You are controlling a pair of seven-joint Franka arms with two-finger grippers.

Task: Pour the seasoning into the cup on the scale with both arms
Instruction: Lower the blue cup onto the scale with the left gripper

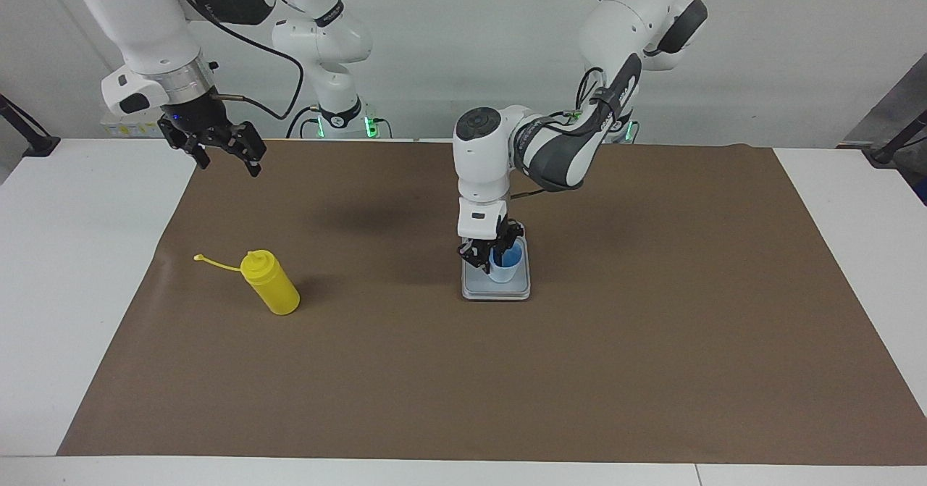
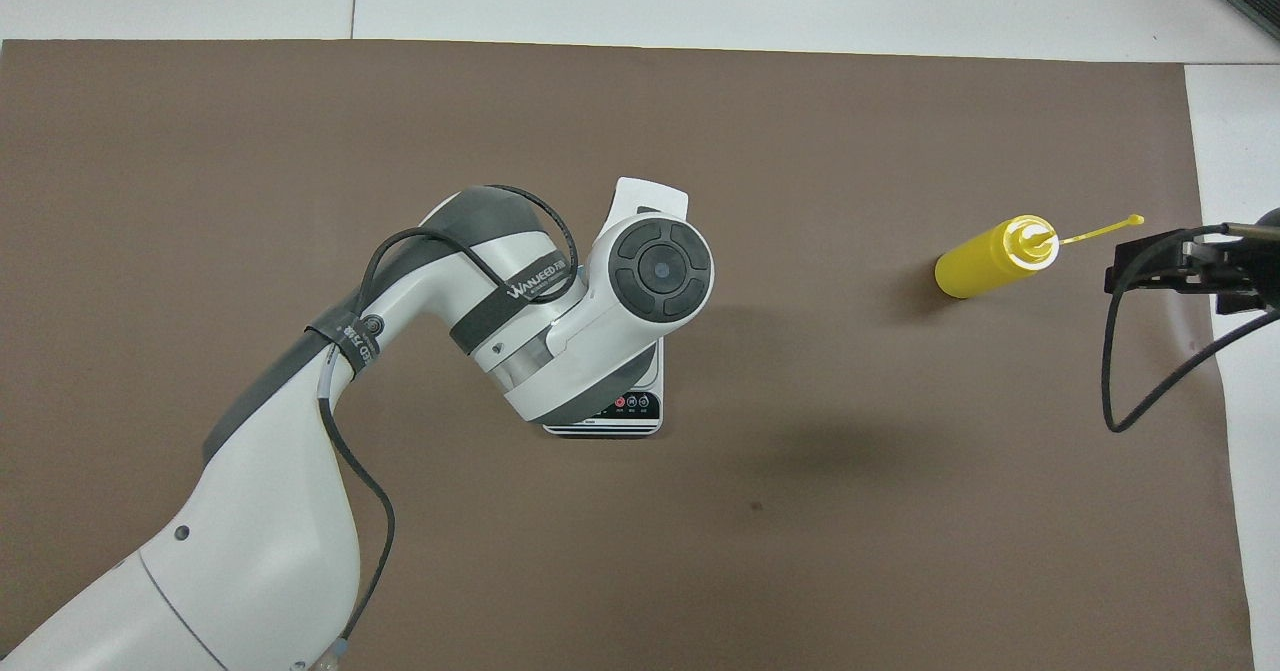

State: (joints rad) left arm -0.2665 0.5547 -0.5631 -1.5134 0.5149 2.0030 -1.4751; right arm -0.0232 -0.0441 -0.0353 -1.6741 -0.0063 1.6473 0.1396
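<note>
Facing view: the small light blue tapered cup [image 1: 505, 263] stands on the flat silver-grey scale [image 1: 496, 288]. The left gripper [image 1: 491, 253] sits at its rim; whether it grips, I cannot tell. The right gripper [image 1: 221, 149], fingers apart, hangs over the table's right-arm end, the yellow plastic squeeze bottle [image 1: 269, 291] upright below.

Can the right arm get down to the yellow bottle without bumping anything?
Probably yes. The right gripper hangs open in the air at that end of the table, and nothing stands around the yellow bottle on the brown mat. The left gripper is busy at the cup.
</note>
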